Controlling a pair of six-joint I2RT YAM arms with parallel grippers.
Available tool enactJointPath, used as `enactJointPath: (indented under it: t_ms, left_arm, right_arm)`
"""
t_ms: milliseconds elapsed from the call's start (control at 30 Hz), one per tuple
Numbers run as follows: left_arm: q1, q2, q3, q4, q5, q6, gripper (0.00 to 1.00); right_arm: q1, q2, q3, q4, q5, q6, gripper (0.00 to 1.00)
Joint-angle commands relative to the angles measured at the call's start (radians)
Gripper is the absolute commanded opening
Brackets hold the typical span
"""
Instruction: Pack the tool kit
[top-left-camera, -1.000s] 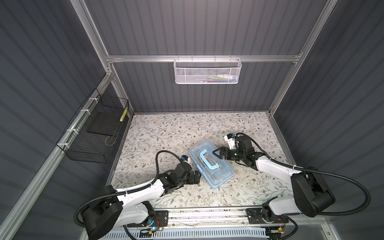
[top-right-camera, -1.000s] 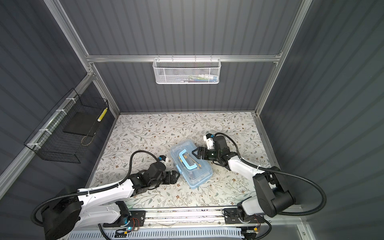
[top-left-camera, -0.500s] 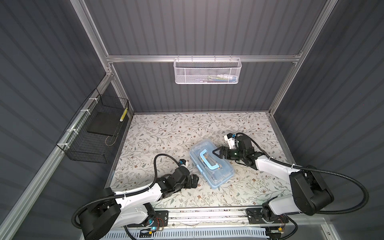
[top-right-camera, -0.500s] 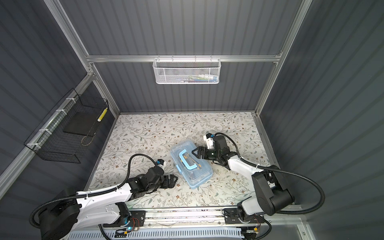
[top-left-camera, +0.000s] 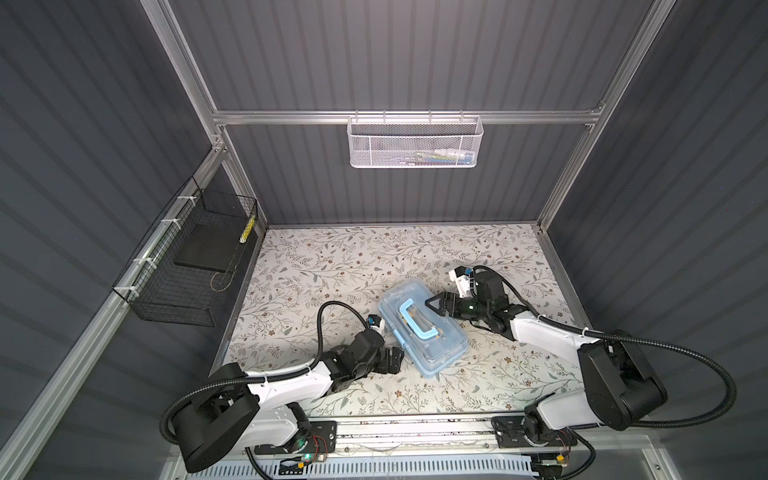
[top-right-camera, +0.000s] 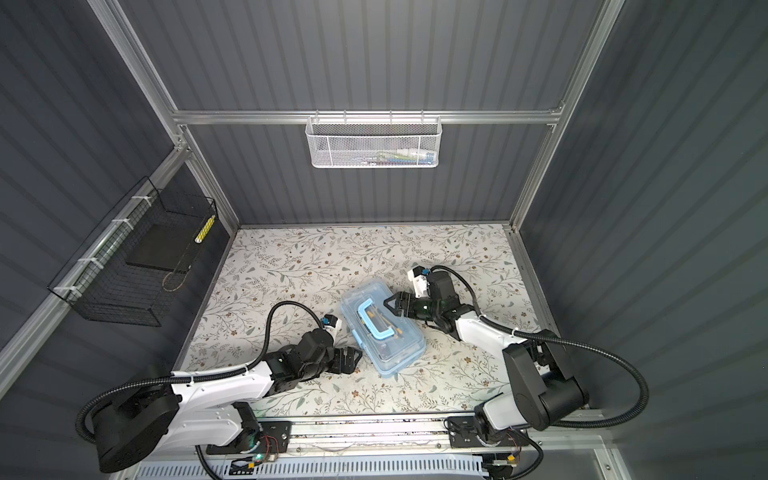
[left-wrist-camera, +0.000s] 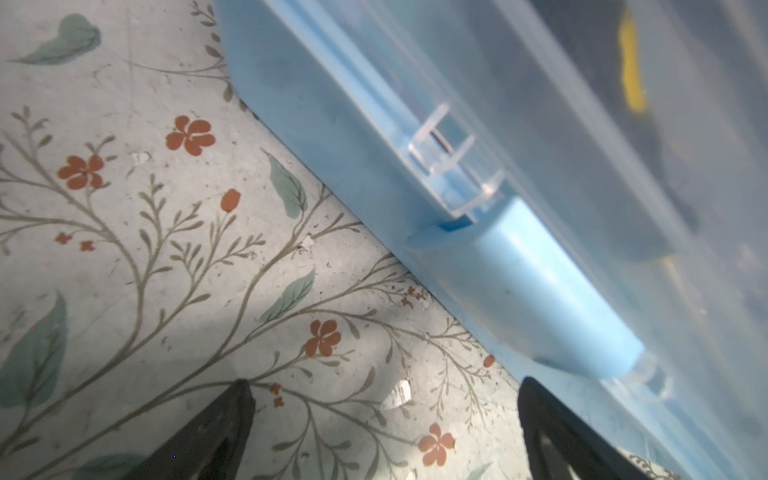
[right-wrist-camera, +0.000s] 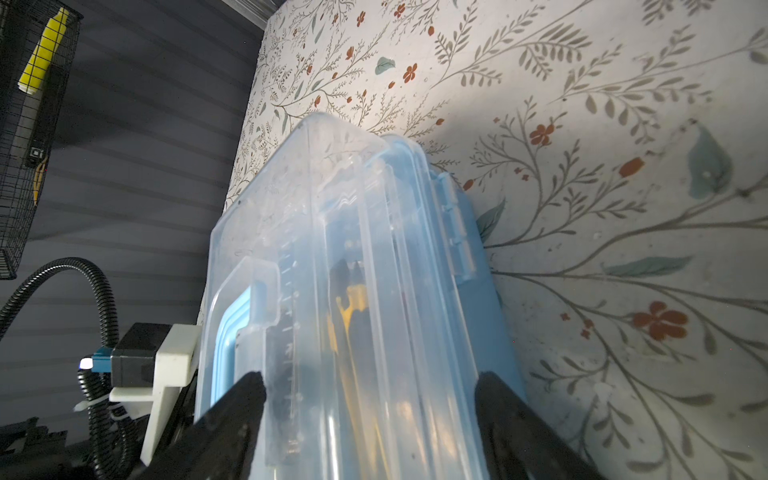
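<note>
Since the earlier frame, left end effector has barely moved by the tool kit mid-desk and sits released beside its latch. Right end effector, spread, straddles the lid without visibly clamping; a push could slide the kit. Dark and yellow tools lie inside, the lid appears down; white mesh basket holds small items.

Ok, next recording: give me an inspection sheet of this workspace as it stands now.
Surface: floral-patterned table, worn specks.
Job's things: tool kit lying flat, clear lid down, handle on top; yellow-and-black tools inside.
Clutter: nothing seen loose on the table.
End effectors: left end effector open beside the kit's latch; right end effector open, jaws straddling the kit's end.
Cables: black conduit looping from each arm.
Surroundings: white mesh basket and black wire basket on the walls.
</note>
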Motion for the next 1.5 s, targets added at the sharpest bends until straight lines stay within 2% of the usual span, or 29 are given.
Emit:
enactJointPath:
  t_ms: [0, 167, 400, 600, 767, 933, 1067, 1233, 1367, 1467]
  left_arm:
    - [0.002, 0.005, 0.033, 0.023, 0.030, 0.047, 1.00]
    - [0.002, -0.020, 0.039, -0.005, -0.031, 0.053, 1.00]
    - [0.003, -0.033, 0.075, -0.105, -0.235, 0.081, 1.00]
    - [0.004, -0.056, 0.077, -0.159, -0.302, 0.089, 0.99]
    - [0.015, -0.088, 0.063, -0.254, -0.350, 0.038, 0.99]
    - [0.020, -0.126, 0.045, -0.375, -0.357, -0.060, 0.99]
    - [0.021, -0.146, 0.034, -0.428, -0.330, -0.137, 0.99]
    - [0.014, -0.208, 0.010, -0.272, -0.167, -0.055, 1.00]
    - [0.014, -0.228, 0.004, -0.205, -0.142, 0.006, 0.99]
    - [0.014, -0.194, 0.025, -0.173, -0.125, 0.039, 1.00]
  right_arm:
    - [0.016, 0.007, -0.031, -0.021, -0.026, 0.013, 0.81]
    - [0.018, 0.008, -0.034, -0.014, -0.026, 0.015, 0.81]
    - [0.020, -0.001, -0.045, -0.003, -0.017, 0.023, 0.81]
    - [0.019, 0.001, -0.045, -0.007, -0.007, 0.018, 0.81]
    - [0.019, 0.000, -0.041, -0.018, 0.031, 0.020, 0.81]
    - [0.019, 0.007, -0.013, -0.092, 0.108, -0.004, 0.80]
    - [0.020, 0.017, 0.003, -0.100, 0.116, -0.015, 0.80]
    - [0.023, 0.032, 0.011, -0.096, 0.101, -0.021, 0.80]
    - [0.024, 0.046, 0.011, -0.081, 0.085, -0.014, 0.80]
    - [0.029, 0.050, 0.006, -0.064, 0.076, -0.006, 0.80]
